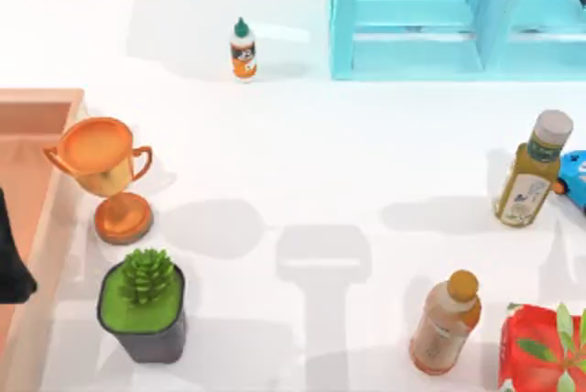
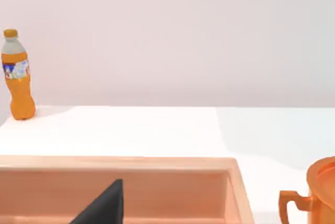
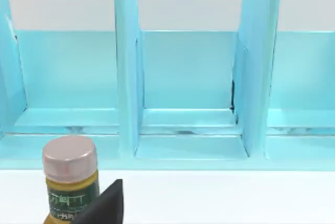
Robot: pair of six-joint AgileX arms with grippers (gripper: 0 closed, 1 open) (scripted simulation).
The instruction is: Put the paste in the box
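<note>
From above, the small white glue bottle with a green pointed cap and orange label [image 1: 243,49] stands upright near the far edge of the white table [image 1: 302,163], just left of the turquoise shelf cabinet [image 1: 430,16] and well apart from the large light-wood open box [image 1: 37,136] at the left edge. A dark part of my left arm [image 1: 11,255] hangs over that box; whether its fingers are wide or narrow I cannot tell. Between bottle and box stand a copper-orange trophy cup [image 1: 103,172] and a green succulent in a dark pot [image 1: 144,305], so I judge the reach should pass beyond the trophy, come down over the cap and pinch the body low. On the right stand an olive-green bottle with a white cap [image 1: 533,170], a tan drink bottle with an orange cap [image 1: 445,323] and a red box with leaves [image 1: 542,351]. The left wrist view looks over the box's wall [image 2: 120,164] to an orange soda bottle [image 2: 18,77] against a plain pale wall. The right wrist view faces the cabinet's compartments [image 3: 188,77], the olive bottle's cap [image 3: 69,156] close by; that hand's opening is also beyond telling.
</note>
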